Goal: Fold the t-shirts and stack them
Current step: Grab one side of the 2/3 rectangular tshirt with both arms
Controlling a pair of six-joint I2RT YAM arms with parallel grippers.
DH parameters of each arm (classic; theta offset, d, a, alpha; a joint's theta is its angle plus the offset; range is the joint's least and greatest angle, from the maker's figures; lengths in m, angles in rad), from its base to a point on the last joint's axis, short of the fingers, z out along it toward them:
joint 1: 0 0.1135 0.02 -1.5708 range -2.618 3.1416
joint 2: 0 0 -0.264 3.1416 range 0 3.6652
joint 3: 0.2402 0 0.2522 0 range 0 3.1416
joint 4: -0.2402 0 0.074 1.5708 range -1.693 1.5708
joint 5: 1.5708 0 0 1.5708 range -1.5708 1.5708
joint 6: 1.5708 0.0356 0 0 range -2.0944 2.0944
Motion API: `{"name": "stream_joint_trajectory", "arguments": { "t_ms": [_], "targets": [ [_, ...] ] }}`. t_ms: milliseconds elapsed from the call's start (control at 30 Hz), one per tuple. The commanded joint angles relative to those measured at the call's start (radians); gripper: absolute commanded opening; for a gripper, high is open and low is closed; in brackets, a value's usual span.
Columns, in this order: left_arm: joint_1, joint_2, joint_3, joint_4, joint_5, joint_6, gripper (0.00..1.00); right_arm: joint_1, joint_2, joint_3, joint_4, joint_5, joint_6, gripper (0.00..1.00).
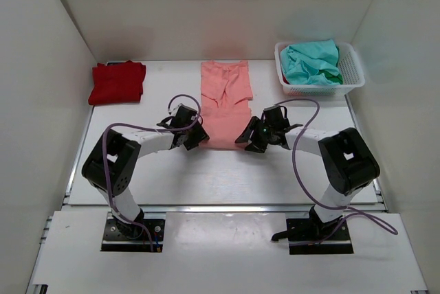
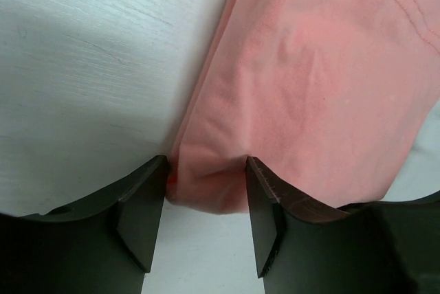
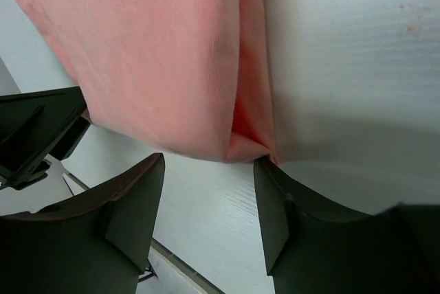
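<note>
- Jaws of the left gripper stood spread astride the pink shirt's near-left corner.
- Jaws of the right gripper stood wide apart beside that shirt's near-right corner.

The salmon-pink soft cloth t-shirt is lying flat at the middle of the white worktop, folded lengthwise into a long narrow band running from far to near, its side edges doubled under and its near hem showing soft rounded corners. The deep red cloth t-shirt is sitting folded into a compact, roughly square bundle at the far left. The teal-green cloth t-shirt is lying crumpled and unfolded, heaped inside the white plastic lattice basket at the far right.
</note>
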Motion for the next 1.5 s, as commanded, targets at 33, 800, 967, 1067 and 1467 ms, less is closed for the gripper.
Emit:
{"name": "stream_joint_trajectory", "arguments": {
  "t_ms": [33, 800, 967, 1067, 1467],
  "targets": [
    [-0.029, -0.049, -0.035, 0.035, -0.03, -0.038, 0.61, 0.003, -0.032, -0.046, -0.009, 0.052, 0.011, 0.53],
    [-0.075, -0.314, -0.27, -0.06, 0.009, -0.094, 0.0, 0.058, -0.379, -0.302, -0.129, 0.006, -0.03, 0.0],
    [-0.126, -0.478, -0.394, -0.106, 0.023, -0.178, 0.0, 0.121, -0.658, -0.475, -0.183, -0.006, 0.048, 0.0],
    [-0.15, -0.552, -0.448, -0.089, 0.023, -0.21, 0.0, 0.127, -0.722, -0.57, -0.12, -0.043, 0.088, 0.2],
    [-0.136, -0.618, -0.485, -0.123, 0.003, -0.204, 0.0, 0.152, -0.503, -0.562, 0.178, -0.102, 0.076, 0.49]
  ]
}}
